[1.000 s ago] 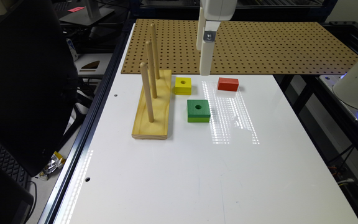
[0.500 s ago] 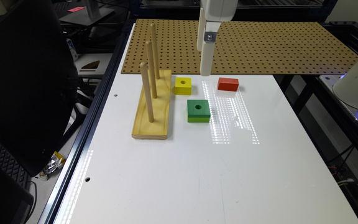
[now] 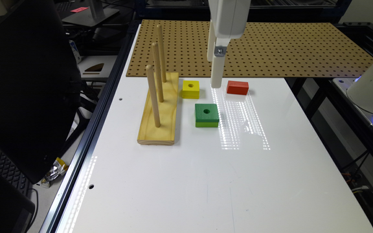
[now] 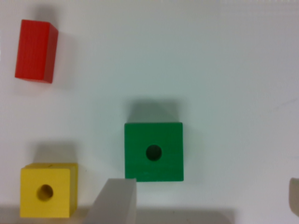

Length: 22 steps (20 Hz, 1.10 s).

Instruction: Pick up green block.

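Three blocks lie near together on the tabletop (image 3: 173, 181). The hand (image 3: 216, 84), open, hovers roughly above the green block (image 3: 207, 115). Descending there could miss green or hit yellow.

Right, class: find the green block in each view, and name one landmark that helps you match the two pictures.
Exterior view: the green block lies on the white table, between the peg stand and the glare patch.
Wrist view: the green block sits just below the picture's centre.
Shared landmark: the yellow block, the only other block with a hole.
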Tool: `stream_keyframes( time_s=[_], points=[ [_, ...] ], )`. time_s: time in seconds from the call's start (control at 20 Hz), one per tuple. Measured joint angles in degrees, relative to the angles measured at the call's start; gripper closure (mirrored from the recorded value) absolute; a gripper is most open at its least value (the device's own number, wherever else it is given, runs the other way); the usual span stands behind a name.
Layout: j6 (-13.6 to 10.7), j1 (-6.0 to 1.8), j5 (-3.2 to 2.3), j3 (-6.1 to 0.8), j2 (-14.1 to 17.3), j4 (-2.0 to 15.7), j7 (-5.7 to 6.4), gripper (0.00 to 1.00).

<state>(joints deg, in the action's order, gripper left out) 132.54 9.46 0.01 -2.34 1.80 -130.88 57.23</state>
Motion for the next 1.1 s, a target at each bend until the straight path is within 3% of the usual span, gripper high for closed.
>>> stream_keyframes(
  time_s=[0.35,0.6,0.95,1.1],
  points=[
    [0.0,-0.05,0.00,-0.03,0.1,0.00,-0.02,0.00],
    [0.1,-0.85,-0.09,0.02,0.1,0.00,-0.59,0.00],
    [0.2,-1.09,-0.14,0.04,0.1,0.01,-0.73,0.00],
    [0.2,-1.64,-0.31,0.09,0.1,0.01,-1.08,0.00]
  ],
)
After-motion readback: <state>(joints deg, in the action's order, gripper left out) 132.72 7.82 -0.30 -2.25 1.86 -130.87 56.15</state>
